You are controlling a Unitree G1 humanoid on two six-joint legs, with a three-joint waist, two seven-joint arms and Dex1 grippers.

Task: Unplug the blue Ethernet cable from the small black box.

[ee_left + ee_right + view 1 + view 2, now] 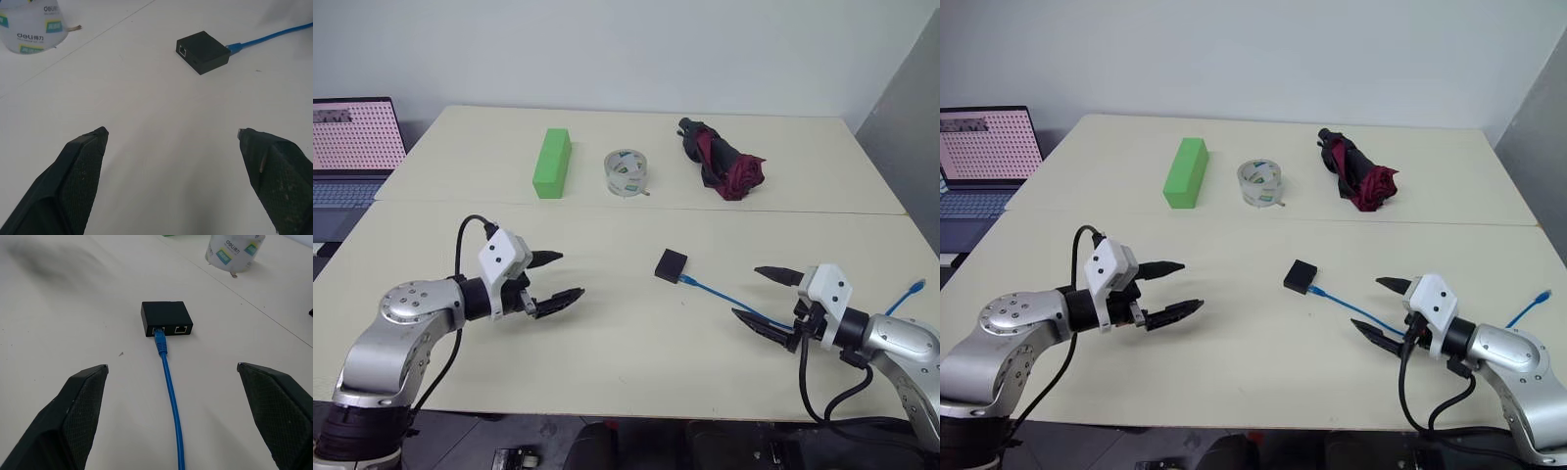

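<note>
Blue Ethernet cable [168, 382] plugged into small black box [166, 318], second port free; both grippers' fingers released.

Blue Ethernet cable [172, 396] sits plugged into the small black box [166, 317] — fingers [73, 416] spread wide.

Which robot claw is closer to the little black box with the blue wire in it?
The right gripper is a bit closer. It hangs open over the blue Ethernet cable leading to the small black box. The left gripper waits open farther off on the box's other side.

One box [671, 263], cable [724, 293], block [552, 163], tape roll [626, 173], umbrella [722, 160], laptop [352, 147].
</note>
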